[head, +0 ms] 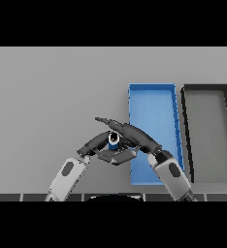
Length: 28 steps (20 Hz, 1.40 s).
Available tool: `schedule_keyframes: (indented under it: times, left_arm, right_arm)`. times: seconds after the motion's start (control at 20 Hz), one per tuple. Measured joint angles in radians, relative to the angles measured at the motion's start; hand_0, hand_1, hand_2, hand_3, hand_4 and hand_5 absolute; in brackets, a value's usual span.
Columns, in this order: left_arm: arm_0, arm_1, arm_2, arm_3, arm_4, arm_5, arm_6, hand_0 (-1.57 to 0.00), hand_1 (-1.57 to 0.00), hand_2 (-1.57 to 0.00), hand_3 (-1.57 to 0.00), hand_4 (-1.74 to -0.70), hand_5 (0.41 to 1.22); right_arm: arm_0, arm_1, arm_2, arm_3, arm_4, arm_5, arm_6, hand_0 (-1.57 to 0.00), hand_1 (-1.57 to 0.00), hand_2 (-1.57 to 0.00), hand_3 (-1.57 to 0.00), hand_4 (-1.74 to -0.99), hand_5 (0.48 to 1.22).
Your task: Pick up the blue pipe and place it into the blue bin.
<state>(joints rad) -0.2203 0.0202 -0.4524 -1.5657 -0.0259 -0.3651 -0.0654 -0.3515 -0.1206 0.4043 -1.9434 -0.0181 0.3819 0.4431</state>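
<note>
Both our arms rise from the lower edge and meet in front of us, the left hand (100,141) on the blue pipe and the right hand (131,131) closing in on it from the other side. We see the pipe upright between them, its pale open end facing up, just left of the blue bin (152,87). Fingers of the left hand curl round it while the right hand is still open, so we judge it gripped by the left alone, likely to pass it to the right. A flat dark part sits just below the pipe; we cannot tell which hand it belongs to. Beside the blue bin stands a black bin (205,87) on the grey desk (52,97); nothing blocks the short way over the near wall
</note>
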Motion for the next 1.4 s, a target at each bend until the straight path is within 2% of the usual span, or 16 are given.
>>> schedule_keyframes:
  times: [0.05,0.1,0.2,0.25,0.35,0.45,0.6,0.65,0.8,0.9,0.95,1.0,1.1,1.2,1.3,1.4]
  left_arm:
    - [-0.004,-0.002,0.008,0.006,-0.005,0.006,0.027,-1.57,-1.57,-1.54,-1.30,-1.56,1.221]
    - [0.007,-0.009,0.005,0.004,-0.001,0.001,0.043,-1.57,-1.57,-1.53,-1.14,-1.60,1.221]
    - [0.003,-0.018,0.010,-0.004,-0.001,0.008,0.061,-1.57,-1.57,-1.54,-1.21,-1.65,1.221]
    - [0.010,-0.018,0.009,-0.002,-0.008,0.003,0.038,-1.57,-1.57,-1.55,-1.23,-1.67,1.221]
    - [0.007,-0.027,0.016,0.007,-0.013,-0.003,0.029,-1.57,-1.57,-1.56,-1.31,-1.69,1.221]
    - [0.008,-0.036,0.013,0.001,-0.024,-0.003,0.024,-1.57,-1.57,-1.56,-1.32,-1.71,1.221]
    - [0.009,-0.045,0.023,0.004,-0.030,-0.008,0.007,-1.57,-1.57,-1.55,-1.40,-1.73,1.221]
    - [0.013,-0.042,0.023,0.000,-0.037,-0.013,-0.003,-1.57,-1.57,-1.55,-1.42,-1.73,1.221]
    - [0.012,-0.051,0.024,0.003,-0.042,-0.003,-0.002,-1.57,-1.57,-1.56,-1.43,-1.73,1.221]
    - [0.011,-0.054,0.026,-0.004,-0.042,0.009,0.010,-1.57,-1.57,-1.56,-1.43,-1.73,1.221]
    - [0.007,-0.045,0.034,-0.007,-0.039,0.004,0.017,-1.57,-1.57,-1.57,-1.26,-1.73,1.221]
    - [-0.001,-0.046,0.035,-0.010,-0.045,0.008,0.014,-1.45,-1.37,-1.34,-1.05,-1.63,1.221]
    - [0.012,-0.032,0.029,-0.016,-0.074,-0.006,0.003,-0.94,-0.88,-0.85,-0.67,-1.41,1.221]
    - [0.001,-0.023,0.034,-0.008,-0.099,-0.046,0.010,-0.60,-0.56,-0.55,-0.43,-1.25,1.221]
    - [0.003,-0.020,0.036,0.007,-0.110,-0.077,-0.005,-0.38,-0.36,-0.35,-0.27,-1.13,1.063]
    - [0.006,-0.030,0.035,-0.001,-0.105,-0.078,0.053,-0.25,-0.23,-0.22,-0.18,-1.06,0.912]
  right_arm:
    - [-0.006,0.004,0.001,0.012,-0.008,0.009,0.000,-0.40,-0.44,-0.43,-0.31,-1.303,0.520]
    - [-0.022,0.002,-0.007,0.025,-0.014,0.017,0.002,-0.63,-0.65,-0.66,-0.50,-1.383,0.523]
    - [-0.053,0.014,-0.001,0.046,0.000,0.012,-0.004,-0.97,-0.98,-0.99,-0.79,-1.496,0.555]
    - [-0.042,0.012,0.007,0.043,-0.003,0.019,-0.021,-1.09,-1.10,-1.10,-0.90,-1.537,0.600]
    - [-0.023,0.036,0.002,0.054,-0.022,0.008,-0.049,-1.26,-1.27,-1.27,-1.14,-1.495,0.781]
    - [-0.027,0.060,0.004,0.067,-0.012,-0.003,-0.076,-1.37,-1.38,-1.38,-1.29,-1.475,0.940]
    - [-0.018,0.059,0.011,0.065,0.027,0.012,-0.138,-1.47,-1.47,-1.47,-1.43,-1.481,1.077]
    - [-0.008,0.067,0.029,0.061,0.045,0.015,-0.157,-1.49,-1.49,-1.49,-1.46,-1.485,1.106]
    - [0.012,0.099,0.001,0.048,0.005,0.022,-0.089,-1.53,-1.53,-1.53,-1.51,-1.492,1.162]
    - [0.018,0.124,-0.009,0.054,-0.009,0.032,-0.092,-1.54,-1.55,-1.55,-1.53,-1.494,1.183]
    - [0.020,0.138,-0.014,0.057,-0.005,0.029,-0.087,-1.55,-1.55,-1.55,-1.54,-1.495,1.191]
    - [0.024,0.148,-0.019,0.050,-0.006,0.026,-0.093,-1.55,-1.55,-1.55,-1.55,-1.496,1.197]
    - [0.040,0.158,-0.012,0.040,0.025,0.021,-0.093,-1.56,-1.56,-1.56,-1.56,-1.497,1.206]
    - [0.047,0.166,-0.016,0.040,0.040,0.022,-0.100,-1.56,-1.56,-1.56,-1.56,-1.498,1.211]
    - [0.041,0.183,-0.026,0.043,0.050,0.026,-0.046,-1.57,-1.57,-1.57,-1.56,-1.498,1.215]
    - [0.035,0.202,-0.028,0.051,0.063,0.036,-0.040,-1.57,-1.57,-1.57,-1.57,-1.499,1.217]
